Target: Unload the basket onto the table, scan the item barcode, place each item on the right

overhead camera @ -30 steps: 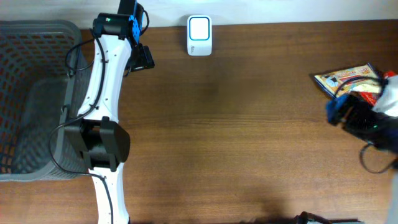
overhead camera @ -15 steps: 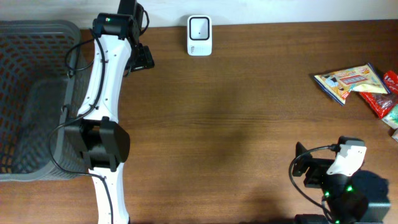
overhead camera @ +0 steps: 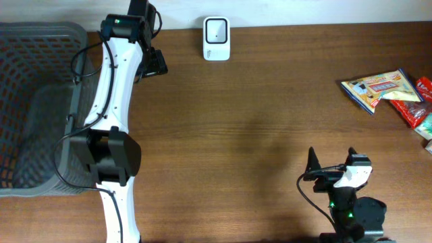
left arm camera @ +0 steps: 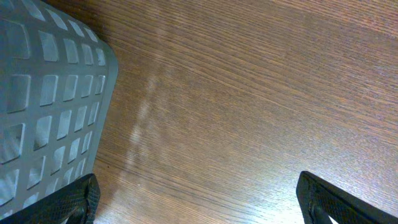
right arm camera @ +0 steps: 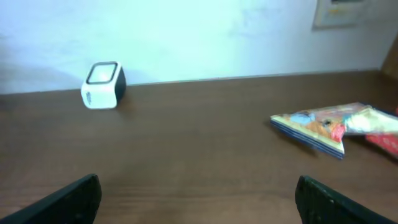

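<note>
Brown wooden table (overhead camera: pixel 256 121), pale wall (right arm camera: pixel 186 31) behind. The left arm (overhead camera: pixel 115 74) lies stretched beside one grey basket (overhead camera: pixel 34 101), left gripper (left arm camera: pixel 199 205) wide and empty. The right arm (overhead camera: pixel 351 202) sits folded at the near edge, right gripper (right arm camera: pixel 198 202) wide and empty. One white scanner (overhead camera: pixel 216 38) stands at the far edge. At least three snack packets (overhead camera: pixel 376 86) overlap far right.

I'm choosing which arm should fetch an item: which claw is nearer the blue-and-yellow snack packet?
Right. The right claw is near the front edge, with the blue-and-yellow snack packet ahead to its right. The left claw is beside the grey mesh basket, at the far left.
</note>
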You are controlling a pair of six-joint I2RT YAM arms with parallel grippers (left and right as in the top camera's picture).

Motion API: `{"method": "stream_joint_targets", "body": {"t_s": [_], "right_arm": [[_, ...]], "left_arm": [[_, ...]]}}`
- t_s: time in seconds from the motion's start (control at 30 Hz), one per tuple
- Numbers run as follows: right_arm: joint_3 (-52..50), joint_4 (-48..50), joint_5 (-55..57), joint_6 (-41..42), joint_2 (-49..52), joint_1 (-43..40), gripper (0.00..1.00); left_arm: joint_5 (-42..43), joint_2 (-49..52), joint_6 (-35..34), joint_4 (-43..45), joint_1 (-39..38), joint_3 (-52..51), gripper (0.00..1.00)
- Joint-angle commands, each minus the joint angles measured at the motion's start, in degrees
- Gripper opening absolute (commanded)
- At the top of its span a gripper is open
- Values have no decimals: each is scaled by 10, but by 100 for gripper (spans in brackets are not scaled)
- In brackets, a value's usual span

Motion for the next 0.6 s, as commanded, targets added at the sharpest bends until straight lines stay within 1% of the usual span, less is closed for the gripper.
{"method": "stream_joint_targets", "body": {"t_s": [0.0,0.17,0.37,0.57], "right_arm": [[-23,57,5,-20,-7,7,99],[-61,143,5,-22,-7,7,99],[-96,202,6,-51,-7,19,99],[-96,165,13,-52,-7,15,99]], "left_arm": [[0,-4,-7,-1,2,-2,99],[0,-4,-7,-1,2,-2,99],[0,-4,-7,-1,2,-2,99],[0,-4,-7,-1,2,-2,99]]}}
